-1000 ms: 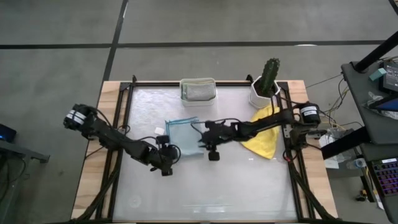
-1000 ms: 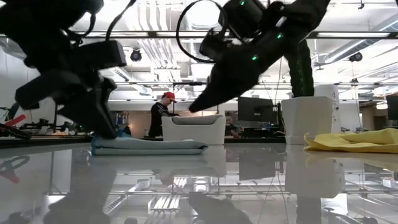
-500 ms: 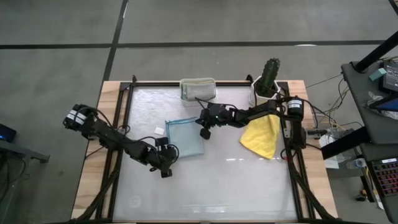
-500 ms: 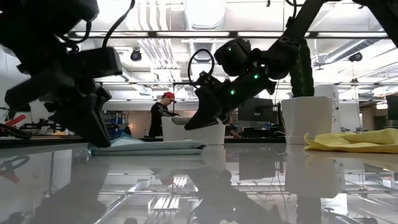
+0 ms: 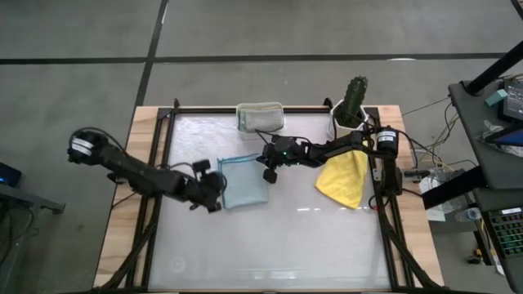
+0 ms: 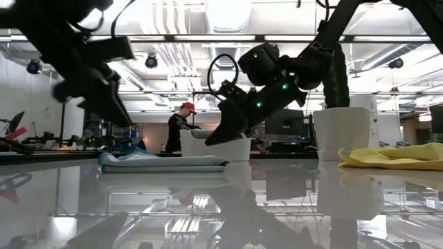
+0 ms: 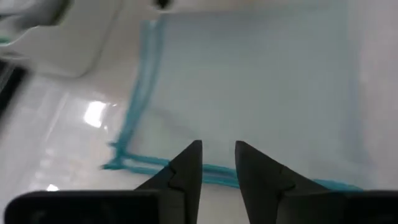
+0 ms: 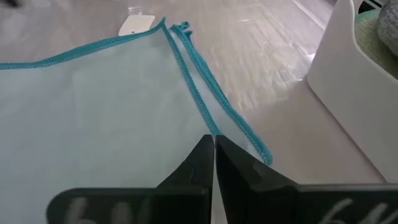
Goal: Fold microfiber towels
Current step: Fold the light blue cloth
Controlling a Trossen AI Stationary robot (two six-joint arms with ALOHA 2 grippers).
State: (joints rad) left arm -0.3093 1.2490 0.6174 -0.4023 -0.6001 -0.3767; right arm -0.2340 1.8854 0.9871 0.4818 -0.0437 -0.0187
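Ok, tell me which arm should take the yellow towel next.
Probably the right. The yellow towel lies under the right arm, and the right gripper, shut at the folded pale blue towel's edge, need only swing back. The left gripper sits beyond that towel, farther away.

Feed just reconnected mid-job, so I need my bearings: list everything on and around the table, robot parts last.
pale blue-grey towel: one, teal-edged, folded flat, table centre-left.
yellow towel: one, crumpled, table's right side.
white tub: one, far edge, holding folded grey-green cloth.
cactus: one, green, in white pot, far right corner.
table: one, glossy white, dark-framed.
person: one, red cap, in the room behind.
left gripper: dark, partly open, at the blue-grey towel's left edge.
right gripper: dark, shut, empty, at that towel's far right corner.
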